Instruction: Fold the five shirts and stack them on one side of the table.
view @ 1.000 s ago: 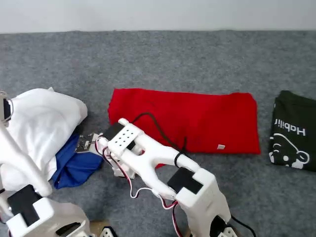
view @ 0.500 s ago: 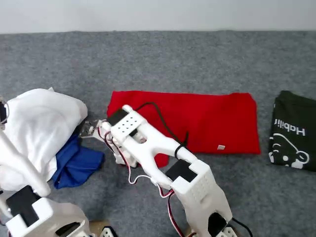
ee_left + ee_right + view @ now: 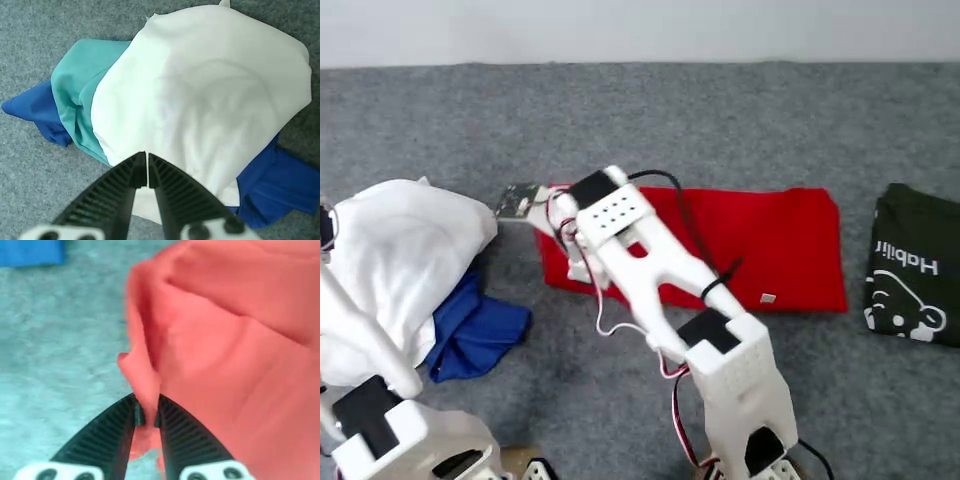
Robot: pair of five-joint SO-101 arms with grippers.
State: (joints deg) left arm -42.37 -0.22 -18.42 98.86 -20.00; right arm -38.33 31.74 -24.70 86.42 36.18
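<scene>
The grey felt-covered bench (image 3: 720, 120) fills the high view out to a pale wall at 12 o'clock. Near its centre lies the broad red cotton shirt (image 3: 760, 245), folded into a long rectangle running from 9 to 3 o'clock, with a small white tag near its 5 o'clock corner.

At 9 o'clock from the red shirt, apart from it, sits the rumpled white shirt (image 3: 400, 250), the top of a loose heap. A crumpled blue shirt (image 3: 475, 335) sticks out from under the heap at 5 o'clock. In the left wrist view a teal shirt (image 3: 80, 85) also shows, tucked between the white cloth and the blue cloth.

At 3 o'clock from the red shirt, with a strip of bare felt between them, rests the folded dark shirt with white print (image 3: 915, 265), partly cut off by the frame edge.

The white right arm (image 3: 660, 270) rises from 6 o'clock and leans toward 11 o'clock. It crosses the red shirt's 9 o'clock end and hides much of that edge. The white left arm (image 3: 360, 340) stands at 8 o'clock, in front of the white heap.

The right claw (image 3: 147, 412) is clenched on a ridge of the red shirt's fabric, with grey felt just beside it. The left claw (image 3: 148, 160) hangs above the white shirt, its jaws pressed together with nothing between them.
</scene>
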